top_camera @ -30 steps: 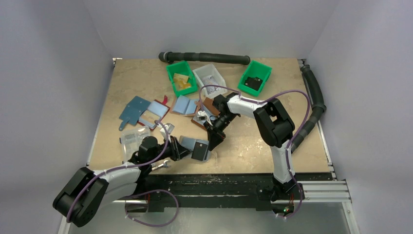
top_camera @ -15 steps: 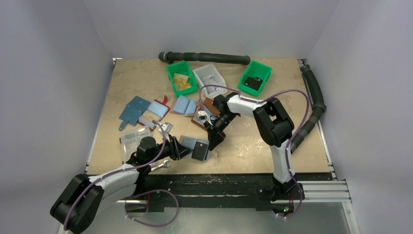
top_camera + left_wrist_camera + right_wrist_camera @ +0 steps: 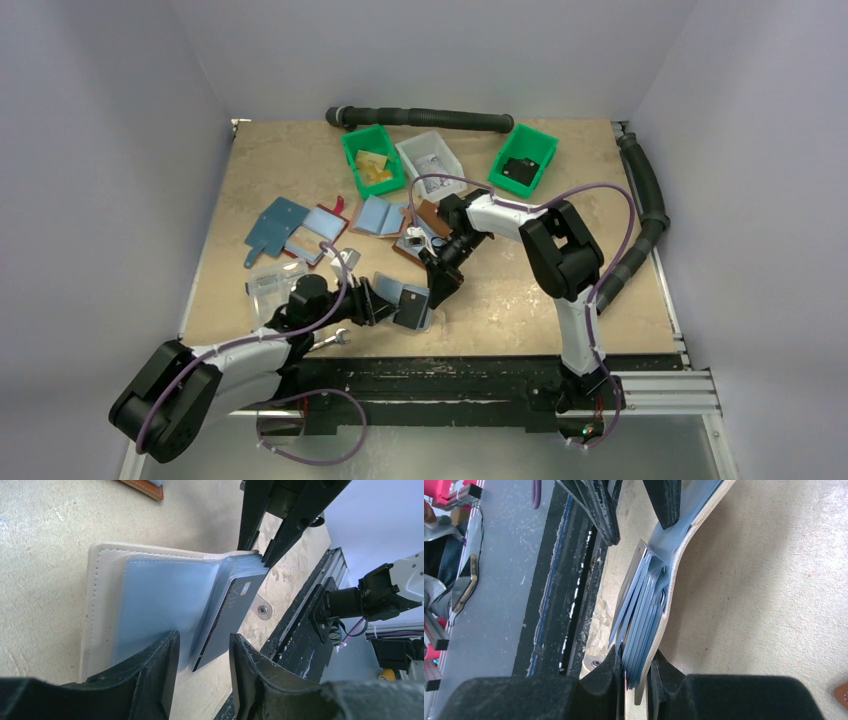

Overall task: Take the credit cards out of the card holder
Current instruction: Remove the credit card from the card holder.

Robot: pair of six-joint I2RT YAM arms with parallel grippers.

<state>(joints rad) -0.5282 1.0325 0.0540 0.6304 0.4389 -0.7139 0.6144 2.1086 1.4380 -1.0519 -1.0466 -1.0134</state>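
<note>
The card holder [image 3: 405,298] hangs open like a book near the table's front middle, whitish rim [image 3: 92,605] around blue sleeves. My right gripper [image 3: 638,657] is shut on one cover [image 3: 657,636] and its stack of sleeves, holding it up on edge. A dark grey credit card [image 3: 232,612] sticks out of a sleeve, one corner toward the left gripper. My left gripper [image 3: 202,640] is open, a finger on each side of that corner, with a gap on both sides. In the top view the left gripper [image 3: 370,303] sits just left of the holder.
Two green bins [image 3: 372,160] [image 3: 523,160] and a grey bin [image 3: 430,158] stand at the back before a black hose [image 3: 430,118]. Brown wallets with blue lining [image 3: 380,215] [image 3: 315,228] and a clear plastic box [image 3: 272,282] lie left. A black rail [image 3: 480,375] lines the front edge.
The left jaws have spread apart from nearly shut to open, at the holder's near edge. The right arm and the holder have stayed put.
</note>
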